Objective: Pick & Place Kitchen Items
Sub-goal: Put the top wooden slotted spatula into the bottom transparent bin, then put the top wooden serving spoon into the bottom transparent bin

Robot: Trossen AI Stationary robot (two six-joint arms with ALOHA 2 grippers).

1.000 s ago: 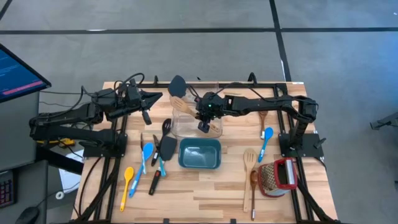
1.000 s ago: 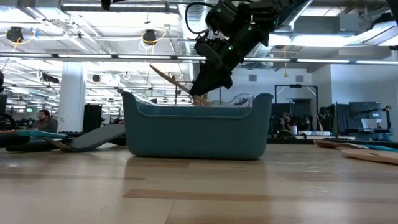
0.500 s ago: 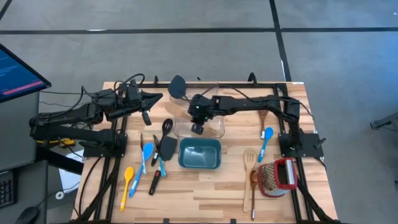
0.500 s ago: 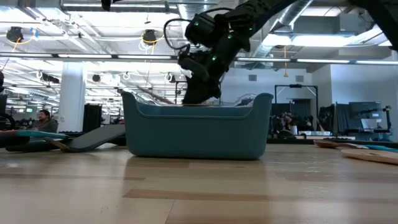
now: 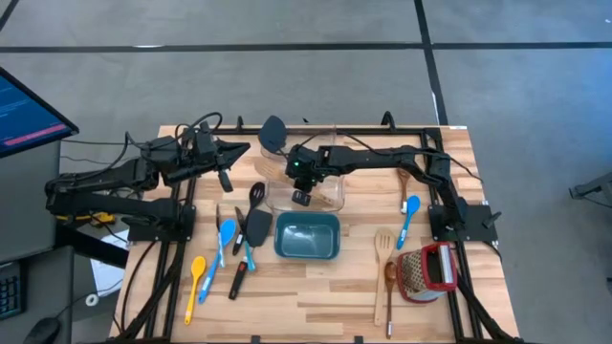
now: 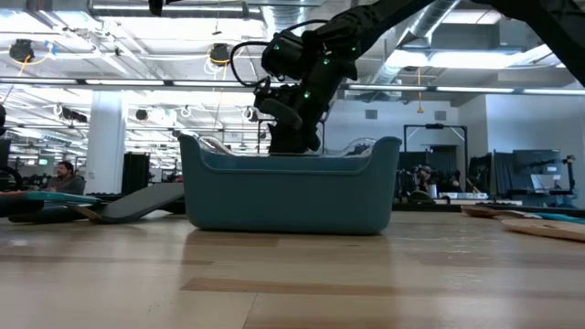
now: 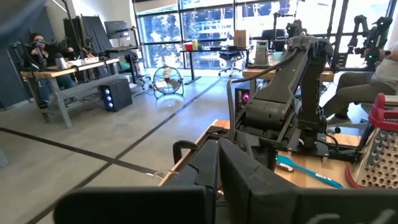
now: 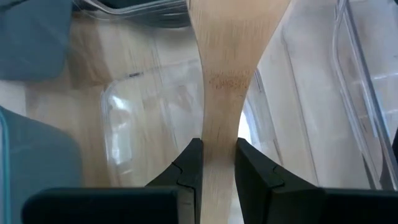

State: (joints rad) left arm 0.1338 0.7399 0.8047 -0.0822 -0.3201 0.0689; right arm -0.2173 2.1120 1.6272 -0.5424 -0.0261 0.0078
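Note:
My right gripper [image 5: 300, 197] is over the clear container [image 5: 330, 186] at the table's middle and is shut on a pale wooden spatula [image 8: 224, 68]. Its blade end [image 5: 258, 165] points far-left, toward a black spatula head [image 5: 273, 134]. In the low view the gripper [image 6: 291, 135] shows behind the teal bin [image 6: 292, 187]. My left gripper [image 5: 232, 150] waits shut at the far left, above the table. Black spatulas and a slotted spoon [image 5: 254, 220] lie flat at the left with blue [image 5: 227, 239] and yellow [image 5: 196, 280] spoons. My right gripper pinches the wooden spatula's handle [image 8: 217, 146] between its two fingers, just behind where it widens into the blade. The fingers [image 8: 188, 167] come from above, across the handle. The spatula lies over the clear container; whether it touches it I cannot tell.
The teal bin [image 5: 307, 238] stands just nearer than the clear container. At the right lie a blue spoon [image 5: 409, 216], a brown wooden spoon [image 5: 405, 182], a pale slotted spatula [image 5: 382, 250] and a red-handled grater [image 5: 427, 270].
My right gripper has gone toward the table's left edge and down over the clear container with the wooden spatula. The spatula's blade, raised at a slant before, has sunk behind the teal bin's rim in the low view.

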